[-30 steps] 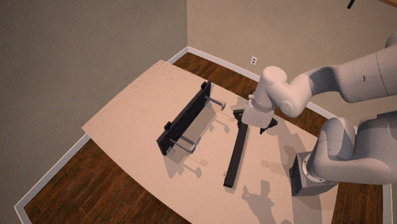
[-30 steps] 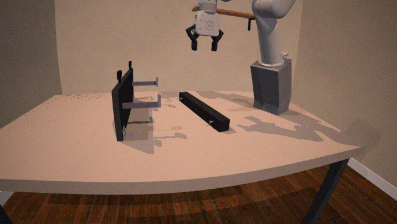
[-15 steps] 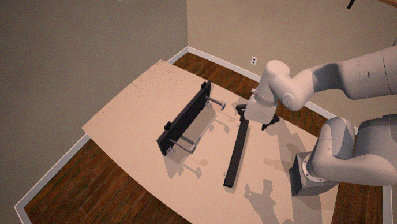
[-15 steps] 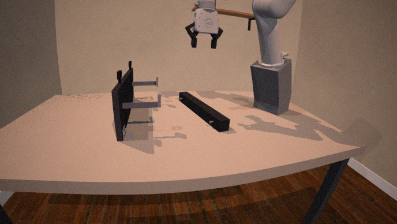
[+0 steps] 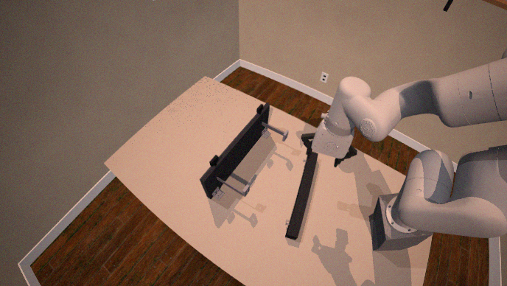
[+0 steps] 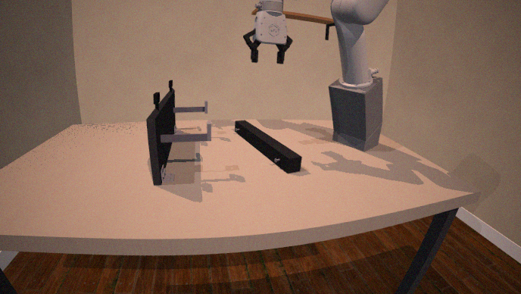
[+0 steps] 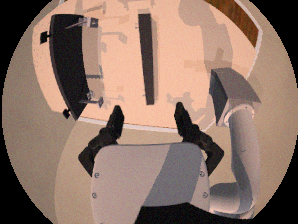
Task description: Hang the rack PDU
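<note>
One arm [image 5: 435, 99] stands on one grey pedestal [image 6: 372, 142] at the far right corner of the surface [image 6: 95, 212], and it carries one hand [image 6: 267, 57]. On the surface there is one long black bar [image 6: 267, 145], which is the PDU, lying flat, and one upright black board [image 6: 160, 132] standing on its long edge to the left of it. Two grey pegs [image 6: 189, 110] stick out of the board toward the bar, one higher and farther back, one lower and nearer; each ends in a small upright plate [image 6: 208, 132]. Two small light buttons [image 6: 276, 160] show on the bar, one near each end, on the side that faces the board; in the top view only the near one [image 5: 287, 222] is plain, and the far one is probably hidden under the hand. The hand hangs high in the air with its two dark fingers spread wide apart and pointing down, and nothing sits between them. The bar lies well below the hand: in the top view the hand [image 5: 326, 155] covers the bar's far end [image 5: 307, 138], while in the wrist view the bar [image 7: 147, 59] runs lengthwise away from the hand, in line with the gap between the fingers. The bar and the board are apart, with a strip of bare surface between them.
</note>
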Controlling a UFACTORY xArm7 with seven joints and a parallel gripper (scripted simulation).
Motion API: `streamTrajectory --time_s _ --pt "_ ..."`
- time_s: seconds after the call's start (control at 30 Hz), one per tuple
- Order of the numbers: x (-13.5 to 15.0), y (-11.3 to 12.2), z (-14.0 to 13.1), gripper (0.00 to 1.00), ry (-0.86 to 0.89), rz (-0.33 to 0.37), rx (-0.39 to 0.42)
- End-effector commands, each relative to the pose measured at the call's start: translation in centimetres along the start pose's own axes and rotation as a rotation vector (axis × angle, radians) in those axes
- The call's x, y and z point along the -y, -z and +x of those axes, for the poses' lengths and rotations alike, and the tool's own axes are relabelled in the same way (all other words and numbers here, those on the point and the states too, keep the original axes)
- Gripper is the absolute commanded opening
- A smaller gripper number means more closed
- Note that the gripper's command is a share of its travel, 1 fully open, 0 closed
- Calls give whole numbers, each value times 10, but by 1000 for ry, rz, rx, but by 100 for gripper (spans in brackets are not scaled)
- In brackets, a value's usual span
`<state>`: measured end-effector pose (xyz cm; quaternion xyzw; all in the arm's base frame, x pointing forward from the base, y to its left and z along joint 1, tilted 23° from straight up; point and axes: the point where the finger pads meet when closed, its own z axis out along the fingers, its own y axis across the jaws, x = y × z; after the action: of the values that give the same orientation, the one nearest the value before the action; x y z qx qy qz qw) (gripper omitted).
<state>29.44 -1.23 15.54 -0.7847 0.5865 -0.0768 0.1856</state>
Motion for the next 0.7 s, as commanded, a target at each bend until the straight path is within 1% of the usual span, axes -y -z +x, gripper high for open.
streamTrajectory --time_s 0.0,0.67 --pt "1 1 1 97 0 3 -1" --pt "1 -1 1 97 0 3 -1"
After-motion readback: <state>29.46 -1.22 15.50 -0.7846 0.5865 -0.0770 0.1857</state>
